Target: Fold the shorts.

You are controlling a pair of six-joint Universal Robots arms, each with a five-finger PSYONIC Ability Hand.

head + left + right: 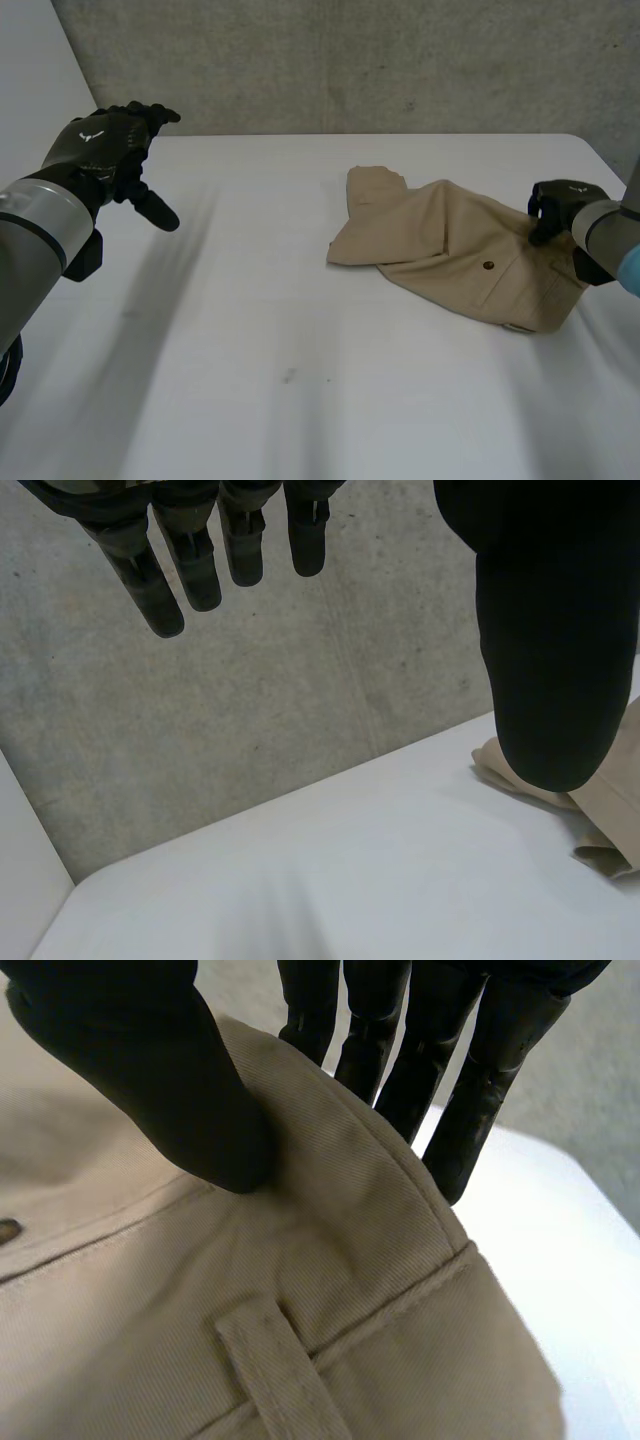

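Observation:
Tan shorts lie crumpled on the right half of the white table, a dark button showing on a back pocket. My right hand is at their waistband on the right edge, and its thumb and fingers pinch a raised fold of the waistband beside a belt loop. My left hand hovers over the far left of the table, well away from the shorts, fingers straight and spread, holding nothing. A corner of the shorts lies past its thumb.
A grey concrete wall runs behind the table's far edge. The table's right edge lies just past my right hand. Bare white tabletop spans the left and the front.

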